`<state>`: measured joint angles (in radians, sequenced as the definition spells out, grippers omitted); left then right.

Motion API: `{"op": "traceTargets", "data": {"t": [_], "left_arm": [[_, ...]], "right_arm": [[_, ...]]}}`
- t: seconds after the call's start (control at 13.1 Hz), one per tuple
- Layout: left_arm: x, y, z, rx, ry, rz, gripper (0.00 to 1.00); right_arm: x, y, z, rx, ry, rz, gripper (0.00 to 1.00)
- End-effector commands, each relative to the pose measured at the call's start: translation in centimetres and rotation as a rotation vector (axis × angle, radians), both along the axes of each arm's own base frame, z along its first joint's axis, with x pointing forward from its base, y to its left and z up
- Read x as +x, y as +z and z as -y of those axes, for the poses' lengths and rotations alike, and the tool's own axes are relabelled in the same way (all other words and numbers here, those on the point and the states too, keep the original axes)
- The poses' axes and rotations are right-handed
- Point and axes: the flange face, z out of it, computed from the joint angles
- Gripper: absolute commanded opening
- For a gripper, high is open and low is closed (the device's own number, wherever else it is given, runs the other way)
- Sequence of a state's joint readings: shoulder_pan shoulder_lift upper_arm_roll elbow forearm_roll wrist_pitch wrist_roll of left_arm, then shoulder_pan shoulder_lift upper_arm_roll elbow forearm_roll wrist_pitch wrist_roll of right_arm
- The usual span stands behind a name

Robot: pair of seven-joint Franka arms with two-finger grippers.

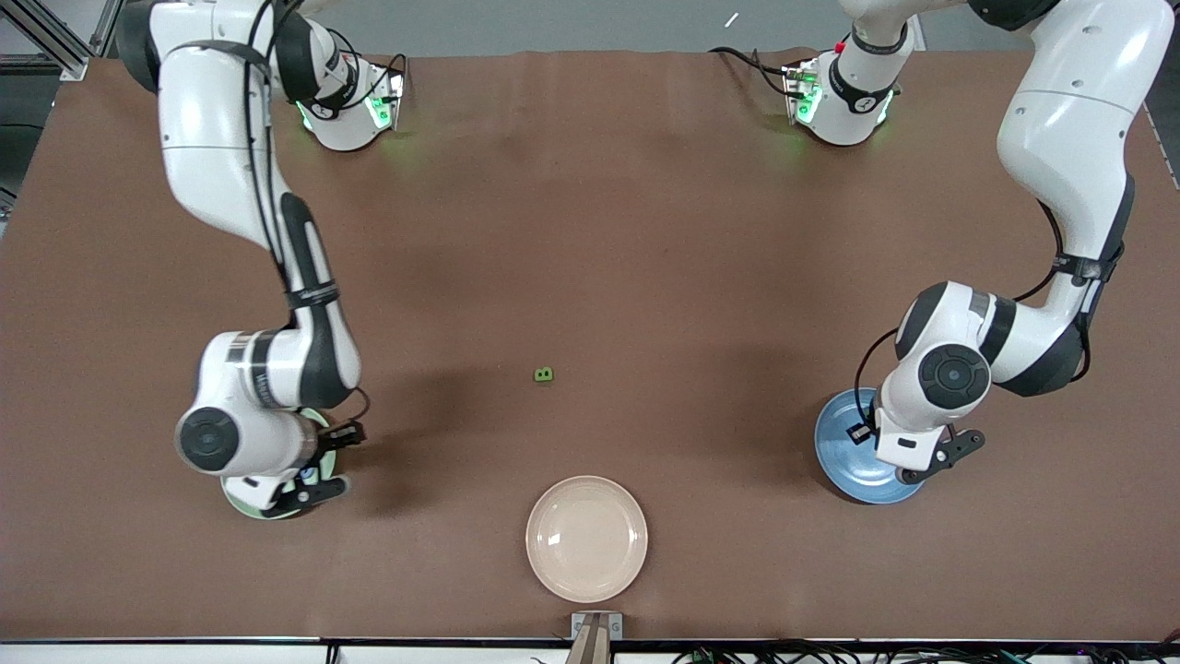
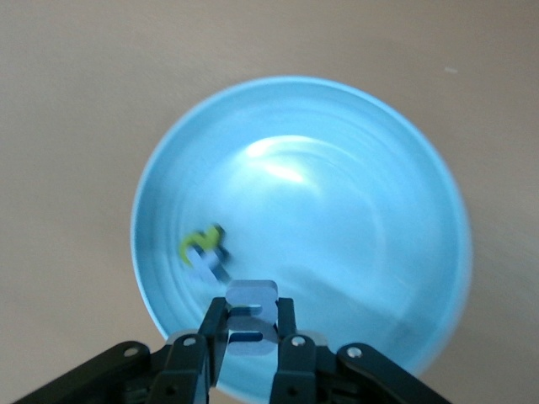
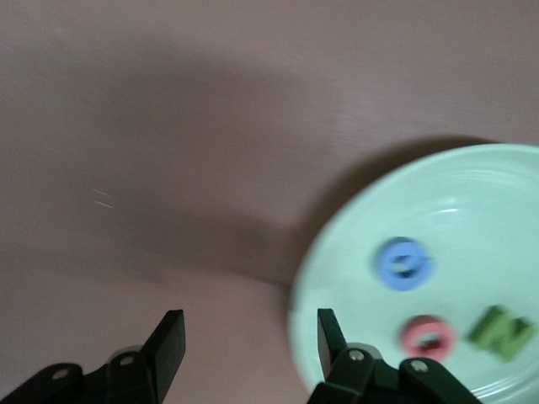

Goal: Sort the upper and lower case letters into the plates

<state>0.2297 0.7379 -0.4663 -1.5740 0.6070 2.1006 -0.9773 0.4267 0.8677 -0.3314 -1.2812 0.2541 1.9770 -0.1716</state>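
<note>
My left gripper (image 2: 251, 313) hangs over the blue plate (image 2: 337, 210), shut on a pale blue letter E (image 2: 253, 291). Two small letters lie in that plate, a yellow-green one (image 2: 200, 242) and a blue one (image 2: 210, 266). My right gripper (image 3: 249, 330) is open and empty, over the table beside the rim of the pale green plate (image 3: 472, 210). That plate holds a blue letter (image 3: 404, 264), a pink-red letter (image 3: 428, 337) and a green N (image 3: 503, 332). A green B (image 1: 544, 374) lies alone mid-table. In the front view the hands cover part of the blue plate (image 1: 841, 444) and most of the green plate (image 1: 241, 503).
A cream plate (image 1: 586, 539) stands near the table's front edge, nearer to the front camera than the green B. Both arm bases stand along the table's back edge.
</note>
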Motion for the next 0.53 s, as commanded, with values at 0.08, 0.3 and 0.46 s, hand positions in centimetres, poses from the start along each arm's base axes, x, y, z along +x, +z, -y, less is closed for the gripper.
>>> {"op": "traceTargets", "data": {"t": [0.08, 0.3, 0.46], "left_arm": [[1.7, -0.5, -0.6, 0.033, -0.006, 0.027, 0.74], [3.0, 3.7, -0.1, 0.023, 0.01, 0.087, 1.0], [3.4, 7.1, 0.0, 0.025, -0.042, 0.06, 1.0]], "right_arm": [[-3.4, 1.0, -10.8, 0.027, -0.214, -0.007, 0.75], [-5.7, 1.0, -16.5, 0.05, -0.292, -0.017, 0.75], [-6.5, 1.5, -18.9, 0.051, -0.317, -0.007, 0.75]]}}
